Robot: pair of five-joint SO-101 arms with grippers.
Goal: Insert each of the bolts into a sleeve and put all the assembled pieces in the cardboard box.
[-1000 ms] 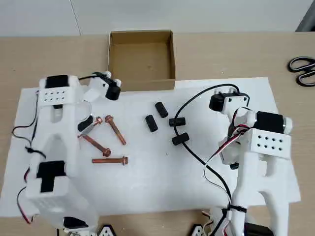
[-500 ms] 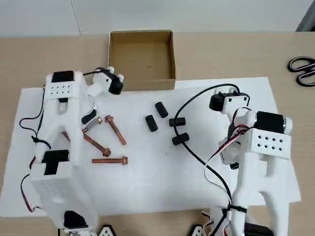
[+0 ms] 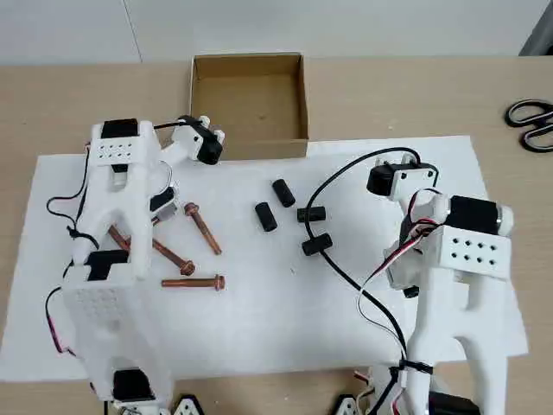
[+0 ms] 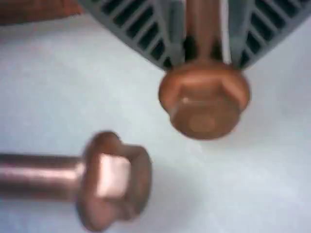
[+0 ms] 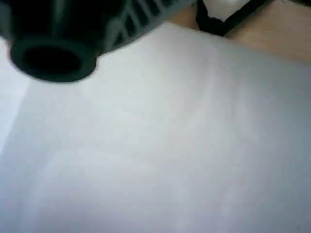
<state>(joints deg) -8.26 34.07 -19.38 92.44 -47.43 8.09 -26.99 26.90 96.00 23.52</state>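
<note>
Step in hand is bolt pickup: the left gripper [image 4: 204, 53] is clenched on a bolt [image 4: 204, 104] low over the white sheet [image 3: 259, 328] beside the loose bolts [image 3: 203, 227], the right gripper [image 5: 68, 29] grasps a sleeve [image 5: 52, 60], and the next move probably calls for aligning shank with bore.

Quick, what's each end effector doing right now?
Left end effector: closed on a bolt.
Right end effector: closed on a sleeve.
</note>
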